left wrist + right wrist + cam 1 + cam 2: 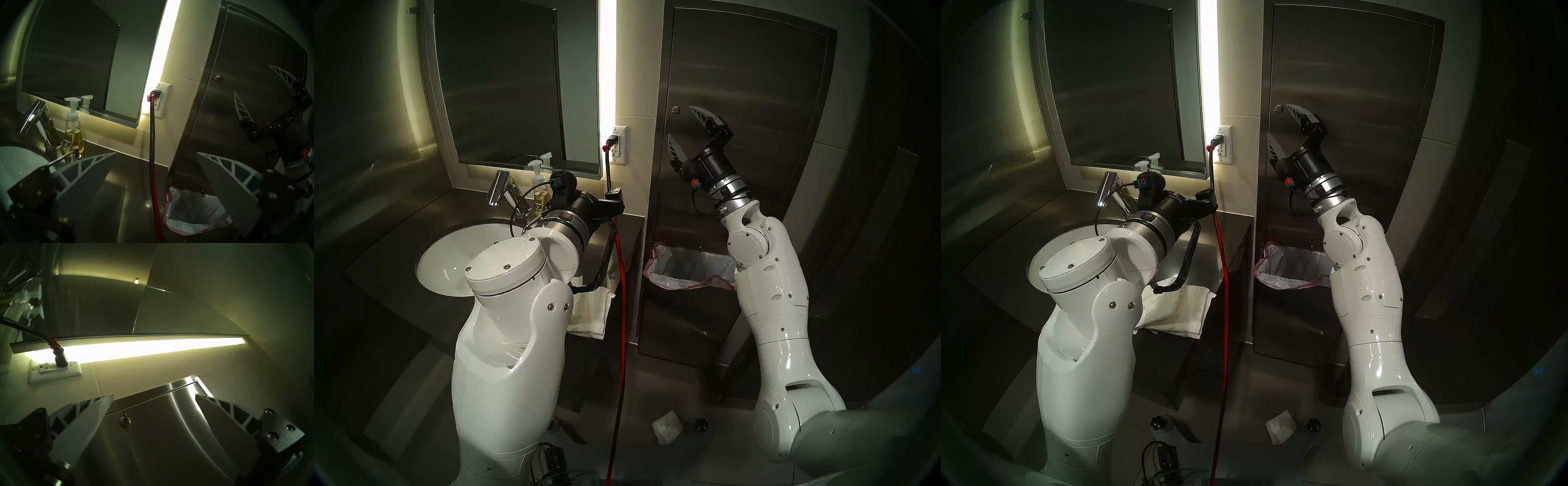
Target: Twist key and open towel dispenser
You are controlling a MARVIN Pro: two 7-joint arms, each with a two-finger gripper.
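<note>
From the head camera the right gripper [682,127] stands before the towel dispenser [748,85], fingers spread wide and holding nothing. The key [676,109] sits just left of the upper fingertip, near the door's left edge, and a sliver of bare steel shows between them. Below the wrist the bin liner [694,268] gapes.

In the left wrist view the left gripper [156,157] is spread too, empty, over the counter [119,195]. A red-and-black cable [153,152] hangs straight ahead between its fingers; the dispenser's left edge rises just right of it, and the soap bottle [73,135] stands to the left.

In the right wrist view the key lies between the open fingers, nearer the left one, just under the door seam; clear steel surrounds it, and the wall outlet [54,370] sits up left
</note>
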